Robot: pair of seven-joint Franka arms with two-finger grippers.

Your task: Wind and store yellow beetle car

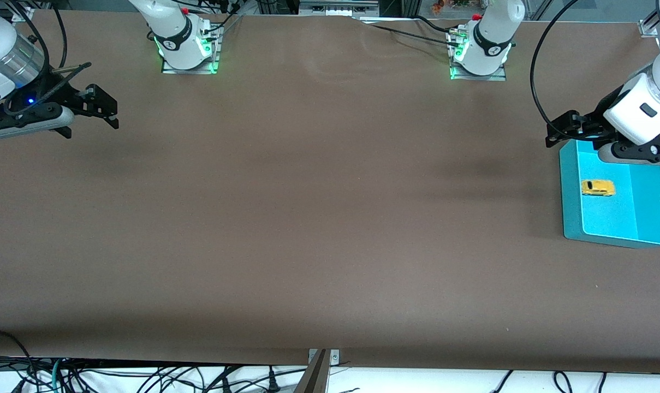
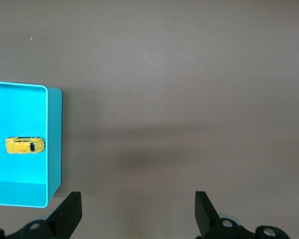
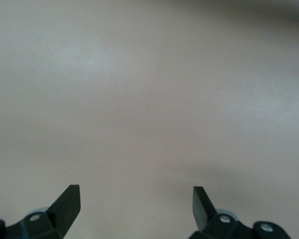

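Item: yellow beetle car. Found lying inside the teal tray, on the tray's floor, wheels down as far as can be judged, with bare tray floor all round it and no gripper touching it. In the left wrist view the car is shown within the tray, near one tray wall.

Item: teal tray. Set on the brown table at the left arm's end.

Item: left gripper. Held in the air over bare table beside the tray. Its fingers are spread wide apart and nothing is held between them.

Item: right gripper. Held over bare table at the right arm's end, well apart from the tray. Its fingers are likewise spread wide, with nothing gripped; only table surface is seen between them.
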